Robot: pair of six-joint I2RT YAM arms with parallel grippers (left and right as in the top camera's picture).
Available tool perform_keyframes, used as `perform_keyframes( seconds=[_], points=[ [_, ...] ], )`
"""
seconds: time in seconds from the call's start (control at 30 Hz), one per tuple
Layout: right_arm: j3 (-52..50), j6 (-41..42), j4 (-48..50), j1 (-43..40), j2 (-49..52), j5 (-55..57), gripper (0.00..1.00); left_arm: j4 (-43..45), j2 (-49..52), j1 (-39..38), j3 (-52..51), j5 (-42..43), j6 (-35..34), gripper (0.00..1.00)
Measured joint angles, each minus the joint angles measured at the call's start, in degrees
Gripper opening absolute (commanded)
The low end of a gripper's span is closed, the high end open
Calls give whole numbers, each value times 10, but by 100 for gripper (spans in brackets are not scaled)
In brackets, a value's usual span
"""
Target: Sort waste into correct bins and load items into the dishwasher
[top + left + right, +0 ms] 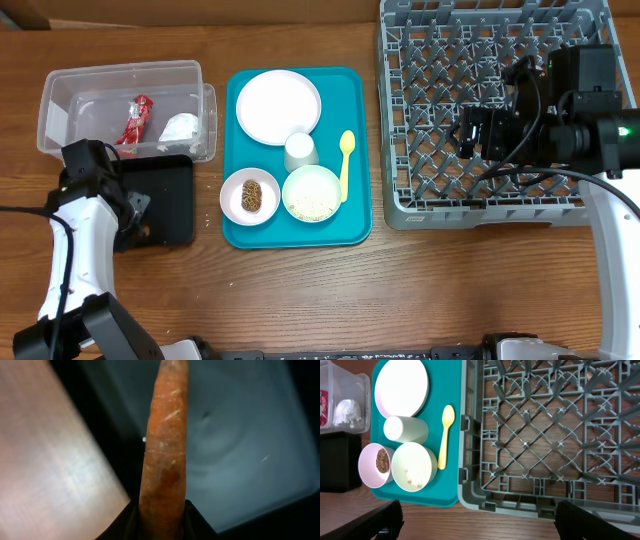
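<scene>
My left gripper (162, 527) is shut on the orange carrot (165, 450) and holds it over the black tray (250, 445); in the overhead view this gripper (135, 205) is above that tray (170, 200). The clear tub (60, 100) holds the red wrapper (135, 120) and the white napkin (182, 127). The teal tray (355, 225) carries the plate (278, 107), the cup (301, 151), the yellow spoon (346, 163), a bowl with the brown food piece (250, 196) and a bowl with rice (312, 193). My right gripper (470, 135) is open and empty above the grey rack (430, 60).
The right wrist view shows the rack's front rim (520, 502) next to the teal tray's corner (435, 497), with bare wooden table (480, 522) below. The tub and black tray stand one behind the other at the left.
</scene>
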Motion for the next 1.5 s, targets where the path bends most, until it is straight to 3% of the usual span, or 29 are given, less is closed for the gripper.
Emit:
perform_keyframes(
  seconds=[0.13, 0.2, 0.33, 0.5, 0.7, 0.9, 1.1, 1.27, 1.5],
  points=[
    [0, 0, -3, 0, 0, 0, 100, 62, 4, 0, -29, -2, -37, 30],
    [0, 0, -5, 0, 0, 0, 100, 78, 11, 0, -45, -6, -52, 42],
    [0, 0, -9, 0, 0, 0, 100, 107, 32, 0, -68, -21, -75, 76],
    [0, 1, -13, 0, 0, 0, 100, 143, 35, 0, -67, -29, -64, 86],
    [0, 1, -14, 0, 0, 0, 100, 78, 37, 0, 25, -2, 51, 88],
    [0, 0, -13, 0, 0, 0, 100, 11, 36, -33, 192, 127, 239, 88],
    [0, 0, -12, 0, 0, 0, 100, -5, 36, -165, 236, 222, 384, 91],
    [0, 0, -12, 0, 0, 0, 100, -16, 48, -312, 237, 195, 428, 92],
    [0, 0, -12, 0, 0, 0, 100, -83, 137, -452, 239, 158, 475, 77]
  ],
)
